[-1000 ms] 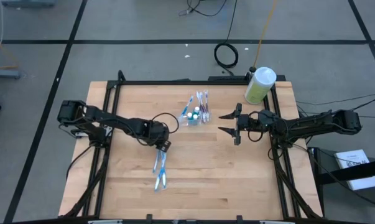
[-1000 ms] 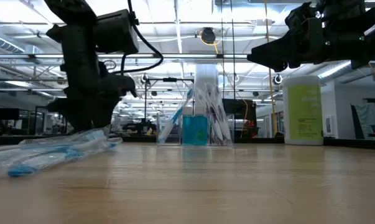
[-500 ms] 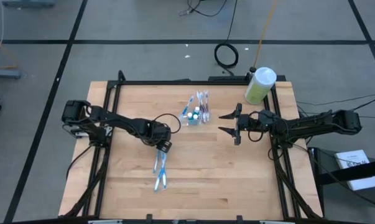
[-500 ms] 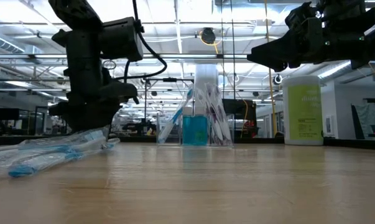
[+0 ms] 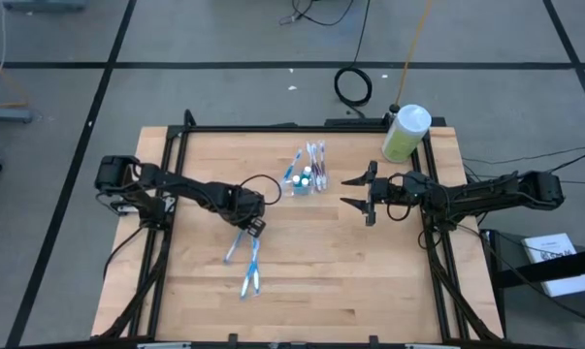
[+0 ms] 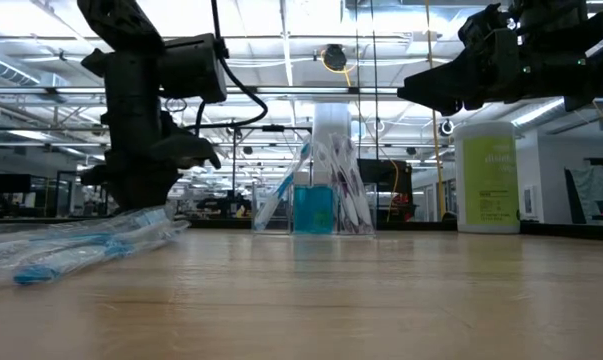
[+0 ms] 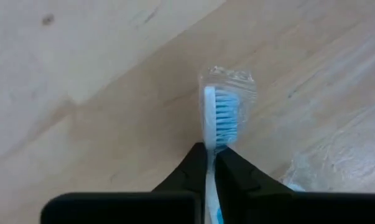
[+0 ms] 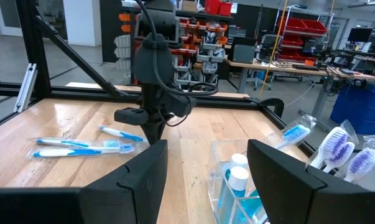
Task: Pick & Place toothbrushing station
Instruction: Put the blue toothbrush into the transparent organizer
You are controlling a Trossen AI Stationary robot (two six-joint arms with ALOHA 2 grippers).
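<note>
Writing: faint pale lettering on the green bottle [image 6: 489, 176] in the low view, too blurred to read; no other brand or label legible.
Toothbrushing station [image 5: 306, 171]: small clear tray on the far middle of the bench [image 5: 370, 281], holding upright toothbrushes with blue and purple bristles and small blue tubes with white caps; brushes leaning inward at the top in the low view [image 6: 321, 180].
Station axis: long side roughly across the bench in the high view, slightly slanted; exact heading hard to tell.
Left tool [image 5: 245, 229]: low over the bench, left of centre, clenched on the neck of a wrapped blue toothbrush [image 7: 219, 112]; bristle head in clear wrap pointing forward past the fingertips [image 7: 199, 165] in the left wrist view.
Held brush axis: slanted on the bench in the high view, one end at the tool, the other toward the near left.
Second wrapped toothbrush [image 5: 250, 276]: lying flat just beside the held one, nearer the front edge, long axis roughly front to back.
Right tool [image 5: 361, 193]: released, fingers spread wide, hanging above the bench just right of the station, facing it.
Green bottle, placement: white cap, standing at the far right corner [image 5: 405, 132].
</note>
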